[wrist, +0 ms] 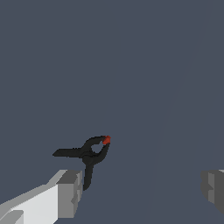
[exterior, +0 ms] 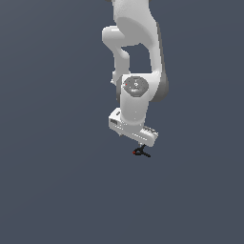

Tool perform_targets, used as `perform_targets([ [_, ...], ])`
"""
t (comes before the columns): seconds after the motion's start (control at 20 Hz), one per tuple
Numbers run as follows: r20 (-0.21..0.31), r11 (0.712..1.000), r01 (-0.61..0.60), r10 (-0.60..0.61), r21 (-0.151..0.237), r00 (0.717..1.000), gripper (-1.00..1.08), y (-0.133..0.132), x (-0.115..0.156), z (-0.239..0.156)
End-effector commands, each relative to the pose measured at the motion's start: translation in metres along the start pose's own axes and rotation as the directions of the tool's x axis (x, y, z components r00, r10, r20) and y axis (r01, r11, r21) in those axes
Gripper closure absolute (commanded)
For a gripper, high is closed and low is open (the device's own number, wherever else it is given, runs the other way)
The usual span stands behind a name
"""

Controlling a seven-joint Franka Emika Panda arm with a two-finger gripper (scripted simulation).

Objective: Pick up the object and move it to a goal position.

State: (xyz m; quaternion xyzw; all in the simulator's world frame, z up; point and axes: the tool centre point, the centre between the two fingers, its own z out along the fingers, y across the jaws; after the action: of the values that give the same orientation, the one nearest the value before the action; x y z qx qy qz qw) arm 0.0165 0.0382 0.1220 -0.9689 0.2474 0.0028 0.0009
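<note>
1. The pincer (wrist: 140, 188) stands wide open and holds nothing; its grey fingers (wrist: 70, 192) sit well apart in the wrist view.
2. The object (wrist: 89, 155), a small black clamp with a red spot, lies on the desk (exterior: 47, 190) just beside one finger, not centred between them.
3. This looks like the approach before grasping. Next, the pincer likely needs to centre over the object, descend and close.

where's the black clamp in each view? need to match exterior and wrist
Exterior view: black clamp sits just under the white gripper, slightly below picture centre.
Wrist view: the clamp lies close by one grey fingertip; the other fingertip is far off, so the jaws are open.
Shared landmark: the clamp's red spot.
</note>
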Motion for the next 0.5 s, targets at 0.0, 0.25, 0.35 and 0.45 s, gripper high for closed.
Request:
perform_targets([
  [0.0, 0.001, 0.998, -0.065, 0.065, 0.001, 0.998, -0.92, -0.004, -0.001, 0.004],
  [0.25, 0.002, 0.982, -0.189, 0.189, 0.002, 0.982, -0.92, -0.013, -0.004, 0.013],
  [0.35, 0.002, 0.971, -0.238, 0.238, 0.002, 0.971, -0.92, -0.016, -0.005, 0.016],
  [0.45, 0.003, 0.958, -0.287, 0.287, 0.002, 0.958, -0.92, -0.019, -0.006, 0.020],
])
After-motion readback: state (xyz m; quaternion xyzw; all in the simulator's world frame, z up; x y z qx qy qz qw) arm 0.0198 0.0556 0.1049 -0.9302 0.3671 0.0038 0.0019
